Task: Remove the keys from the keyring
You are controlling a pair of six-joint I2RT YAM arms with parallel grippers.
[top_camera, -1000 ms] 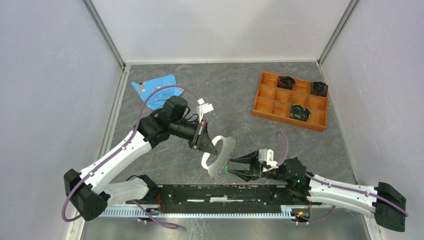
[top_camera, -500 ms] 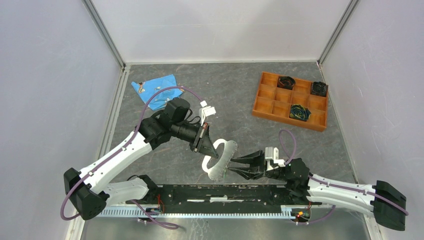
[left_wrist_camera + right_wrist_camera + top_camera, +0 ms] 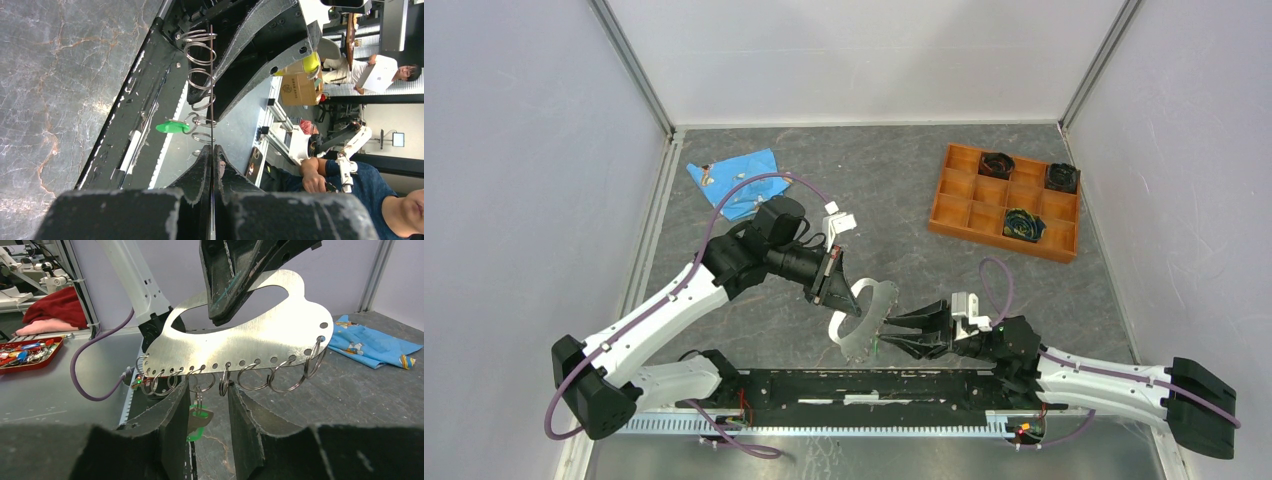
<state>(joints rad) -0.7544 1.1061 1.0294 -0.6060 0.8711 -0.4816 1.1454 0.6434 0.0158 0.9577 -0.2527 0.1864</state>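
Now | keyring (image 3: 250, 342): flat silvery plate, clamped by left gripper (image 3: 223, 317) | green-headed key (image 3: 200, 416) hung just beyond fingertips of half-open right gripper (image 3: 209, 399)

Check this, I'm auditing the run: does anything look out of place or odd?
Nothing looks spilled or damaged. One oddity: along the edge of the keyring, only one split ring visibly carries a key, green-headed, hanging just beyond the open right gripper's fingertips; the other rings look empty.
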